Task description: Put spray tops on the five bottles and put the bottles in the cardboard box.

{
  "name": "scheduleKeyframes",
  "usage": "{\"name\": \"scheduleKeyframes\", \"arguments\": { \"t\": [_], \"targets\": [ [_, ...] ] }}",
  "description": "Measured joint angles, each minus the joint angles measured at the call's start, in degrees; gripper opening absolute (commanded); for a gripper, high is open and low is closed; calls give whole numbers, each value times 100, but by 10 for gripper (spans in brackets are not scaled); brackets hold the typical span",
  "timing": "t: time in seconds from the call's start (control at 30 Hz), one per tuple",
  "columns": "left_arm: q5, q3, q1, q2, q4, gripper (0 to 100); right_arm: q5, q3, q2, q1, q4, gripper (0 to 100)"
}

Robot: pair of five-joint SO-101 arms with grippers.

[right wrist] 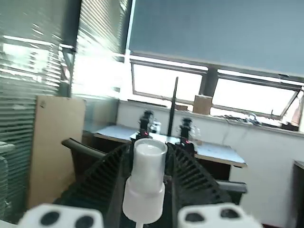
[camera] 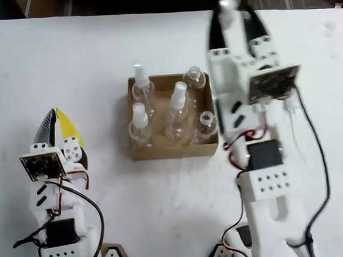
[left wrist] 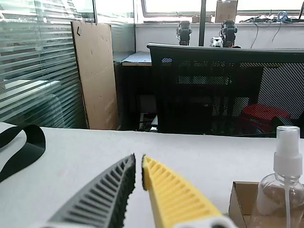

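Your right gripper (right wrist: pixel 149 148) is clamping a spray top (right wrist: pixel 145 183) upright, raised beyond the cardboard box (camera: pixel 174 149), likely for one of two bottles (camera: pixel 206 122) standing inside that appear uncapped. Your left gripper (left wrist: pixel 138 164) is sitting closed and empty, parked clear of the box.

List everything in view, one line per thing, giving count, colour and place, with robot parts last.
table: 1, white, under everything.
cardboard box: 1, brown, mid-table between the arms.
capped bottles: 3, clear with white spray tops, upright in the box, left and middle.
uncapped bottles: 2, clear, upright in the box, on the side nearest the right arm.
loose spray tops: 2, white, one held near the table's far edge, one lying on the table right of the right arm.
chair: 1, black mesh, behind the table.
left gripper: 1, grey and yellow, shut, empty, left of the box.
right gripper: 1, black, shut on a loose spray top.
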Motion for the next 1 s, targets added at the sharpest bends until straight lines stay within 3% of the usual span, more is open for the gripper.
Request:
{"name": "scheduleKeyframes", "arguments": {
  "t": [0.33,0.87,1.0],
  "targets": [
    [-35,0,0,0,0,28,0,79,1319,-211,-721,15],
    [-35,0,0,0,0,31,-9,870,747,-211,-765,15],
    [-35,0,0,0,0,31,-360,791,897,-211,-765,15]
  ]
}}
